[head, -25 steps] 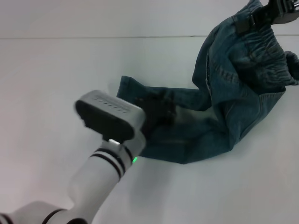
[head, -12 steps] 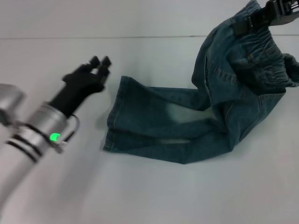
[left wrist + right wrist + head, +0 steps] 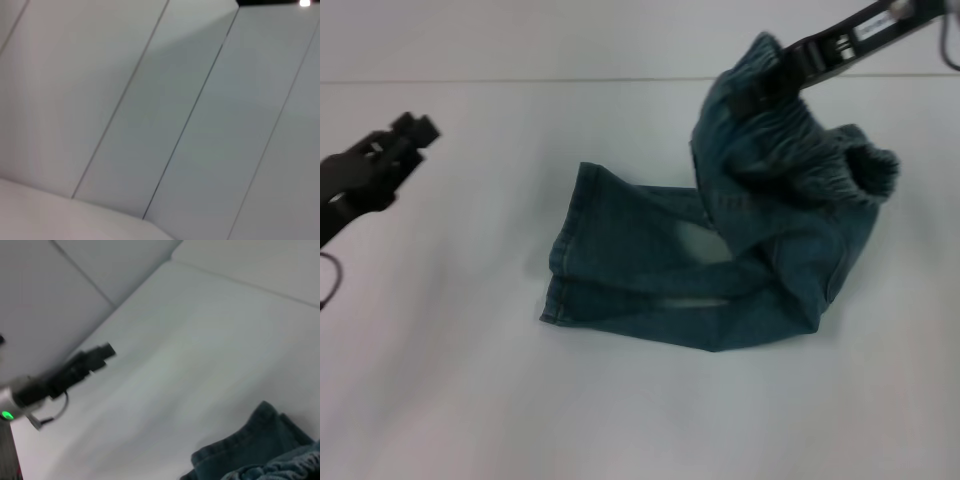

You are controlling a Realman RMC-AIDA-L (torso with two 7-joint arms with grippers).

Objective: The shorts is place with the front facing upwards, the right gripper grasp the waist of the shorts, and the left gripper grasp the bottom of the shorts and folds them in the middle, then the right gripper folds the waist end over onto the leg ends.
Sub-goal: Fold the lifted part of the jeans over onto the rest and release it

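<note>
the right gripper is clamped on the waist of the shorts and holds that end lifted off the white table at the far right, while the left gripper hangs out at the far left, well apart from the cloth and carrying nothing; whether its fingers are parted or closed cannot be told. the main risk, as i judge it, is that the waist is pinched at one bunched spot only, so the elastic band sags and twists below the grip; if it is carried toward the leg ends like this, the waist could land crooked or rolled under rather than flat. a second risk is drag: with nothing pinning the legs, a sideways pull could slide the whole garment leftward instead of folding it, and denim this heavy could also slip from a thin pinch. the shorts lie at the middle of the table with their long axis running left to right, leg ends pointing left and slightly near, flat on the surface, the waist end raised at the right.
</note>
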